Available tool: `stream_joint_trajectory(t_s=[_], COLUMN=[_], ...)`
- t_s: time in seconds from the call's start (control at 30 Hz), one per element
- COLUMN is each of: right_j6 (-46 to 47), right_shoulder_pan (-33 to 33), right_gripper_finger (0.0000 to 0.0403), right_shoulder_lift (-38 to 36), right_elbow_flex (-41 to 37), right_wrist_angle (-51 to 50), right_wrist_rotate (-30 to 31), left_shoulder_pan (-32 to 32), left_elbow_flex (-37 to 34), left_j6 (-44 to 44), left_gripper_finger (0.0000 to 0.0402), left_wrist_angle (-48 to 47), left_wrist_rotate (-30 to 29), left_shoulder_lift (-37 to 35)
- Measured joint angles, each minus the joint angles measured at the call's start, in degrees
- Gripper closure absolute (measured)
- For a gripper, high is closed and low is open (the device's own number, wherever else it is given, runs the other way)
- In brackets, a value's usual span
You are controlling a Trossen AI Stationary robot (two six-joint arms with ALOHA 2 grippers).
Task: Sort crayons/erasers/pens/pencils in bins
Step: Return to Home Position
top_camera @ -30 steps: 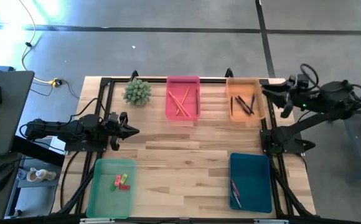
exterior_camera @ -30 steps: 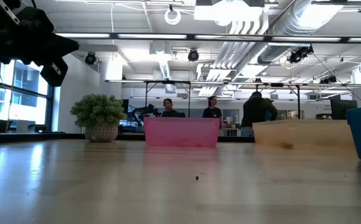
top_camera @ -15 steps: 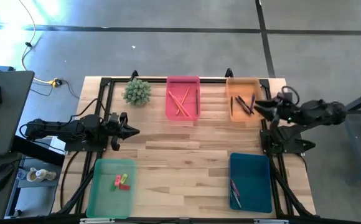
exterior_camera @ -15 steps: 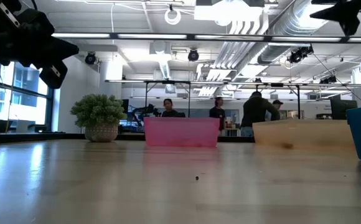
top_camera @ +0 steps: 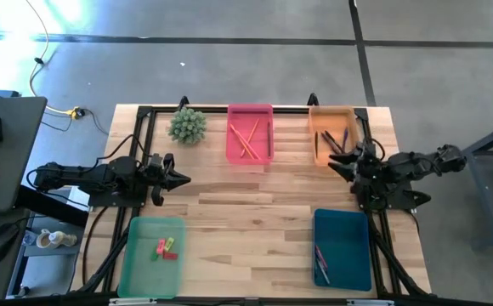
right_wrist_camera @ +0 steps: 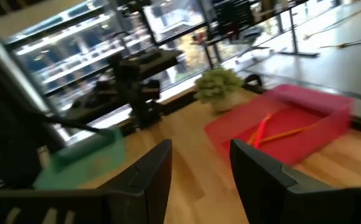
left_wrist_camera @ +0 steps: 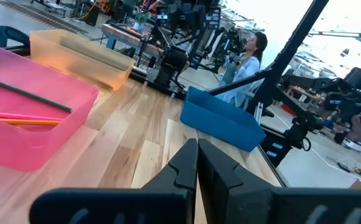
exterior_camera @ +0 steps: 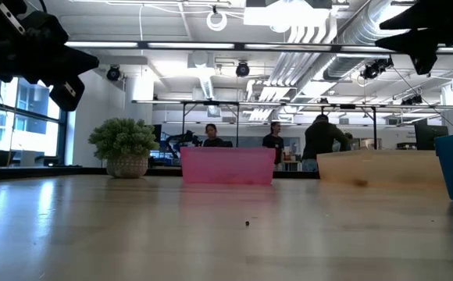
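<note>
Four bins stand on the table: a pink bin at the far edge with the orange-tan and dark green pencils lying in it, an orange bin beside it, a light green bin near left with the erasers, and a teal bin near right. My left gripper hovers shut by the table's left edge, holding nothing. My right gripper hangs open and empty just off the orange bin's near end. The right wrist view shows its gap facing the pink bin.
A potted plant stands at the far left of the table. Dark pens lie in the orange bin and a few coloured sticks in the teal bin. Bare wood lies between the four bins. People stand in the room behind.
My right arm has swung in from beyond the table's far right corner, moving toward the near edge and a little left, and has come down. Its gripper now hangs off the orange bin's near end. The left arm and all bins have kept still.
</note>
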Motion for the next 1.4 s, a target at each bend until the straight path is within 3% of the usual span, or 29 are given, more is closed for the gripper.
stream_joint_trajectory(t_s=[0.27,0.67,0.9,1.17,1.4], right_j6=[-8.0,-8.0,-16.4,-17.9,-20.1], right_shoulder_pan=[0.0,-0.7,-6.7,-16.0,-18.7], right_gripper_finger=[0.0249,0.0249,0.0249,0.0249,0.0249], right_shoulder_lift=[0.0,-3.9,-7.6,-7.6,-7.5], right_elbow_flex=[-6.6,-15.9,-16.5,-16.5,-16.4], right_wrist_angle=[14.2,19.2,19.9,17.9,16.2], right_wrist_rotate=[-9.3,-10.3,-9.7,-11.4,-12.7], left_shoulder_pan=[0.0,0.0,0.0,0.0,0.0], left_elbow_flex=[0.0,0.0,0.0,0.0,0.0], left_j6=[0.0,0.0,0.0,0.0,0.0], left_gripper_finger=[0.0401,0.0401,0.0401,0.0401,0.0401], left_wrist_angle=[0.0,0.0,0.0,0.0,0.0], left_wrist_rotate=[0.0,0.0,0.0,0.0,0.0], left_shoulder_lift=[0.0,0.0,0.0,0.0,0.0])
